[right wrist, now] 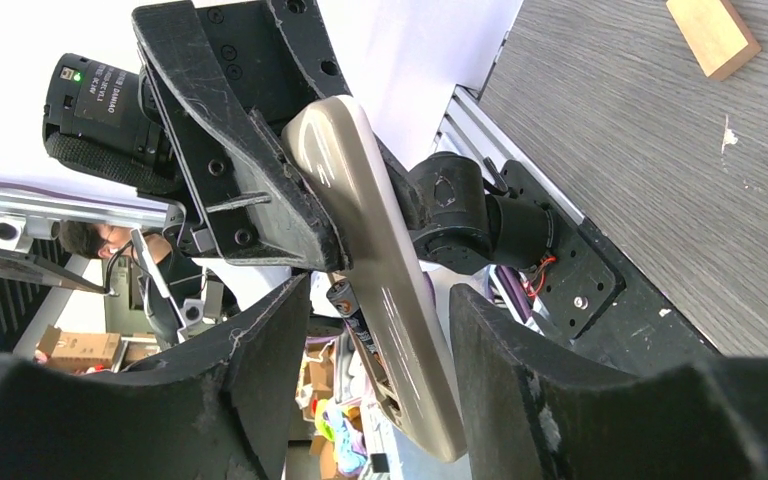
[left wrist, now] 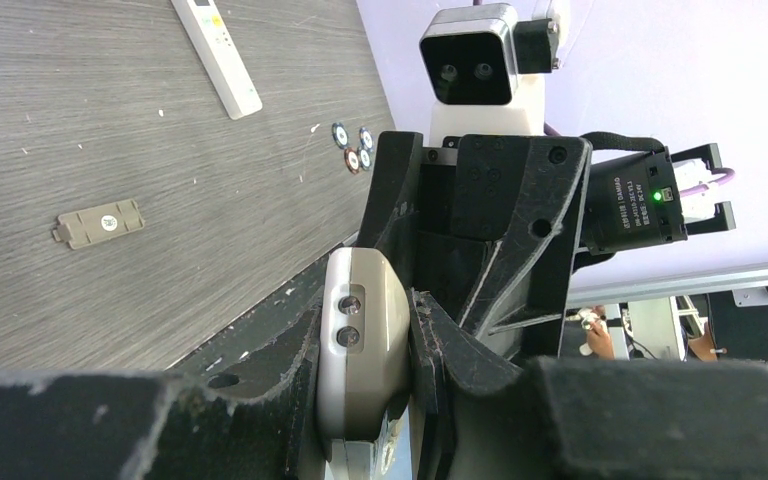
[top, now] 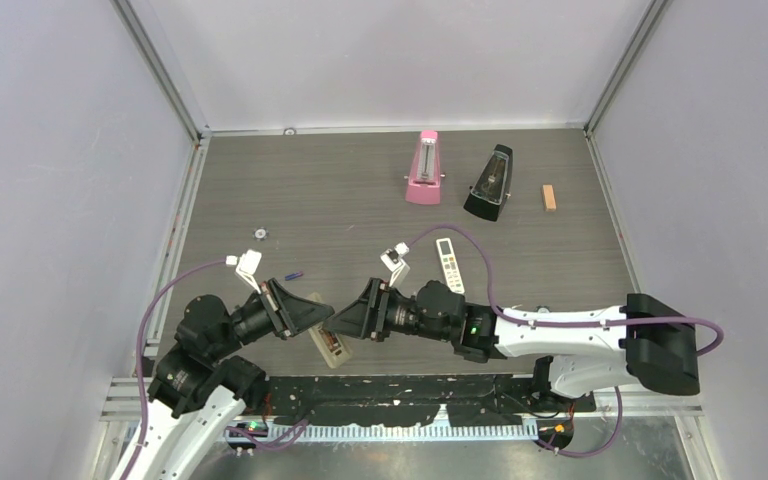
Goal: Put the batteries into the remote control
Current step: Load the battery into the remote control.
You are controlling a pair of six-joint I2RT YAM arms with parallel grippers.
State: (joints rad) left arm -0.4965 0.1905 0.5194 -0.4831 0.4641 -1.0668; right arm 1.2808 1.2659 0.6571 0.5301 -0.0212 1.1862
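While the remote control is clamped by the left gripper, right gripper parted, a battery is left unloaded.

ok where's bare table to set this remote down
Far-left table, between the left rail and the pink metronome, is bare; so is the strip between the orange block and the right arm. Crowded: near edge, where the left gripper and right gripper meet at the remote.

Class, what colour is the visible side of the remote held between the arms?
Grey-beige; the remote shows best in the right wrist view.
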